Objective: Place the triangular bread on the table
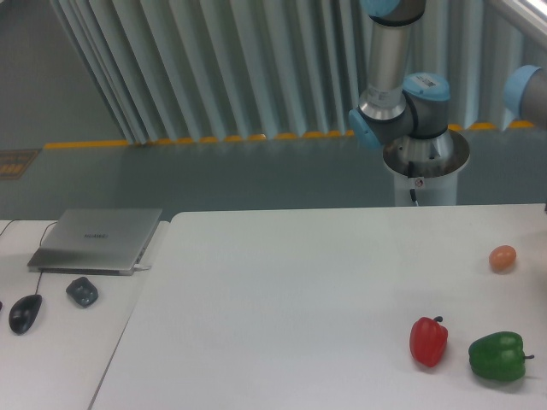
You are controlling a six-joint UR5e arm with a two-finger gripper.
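Camera view: neither the two-finger gripper nor the golden-orange triangular bread is seen, so finger state cannot be told; the bread is perhaps carried out of frame. A bare patch of large white table should be chosen, away from the glossy red pepper.

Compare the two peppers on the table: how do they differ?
The red pepper is red; the green pepper is green. The red one looks narrower and taller, the green one wider and squatter. The red pepper lies left of the green one, which sits nearer the table's right edge. Both lie apart near the front right, each with a dark stem.
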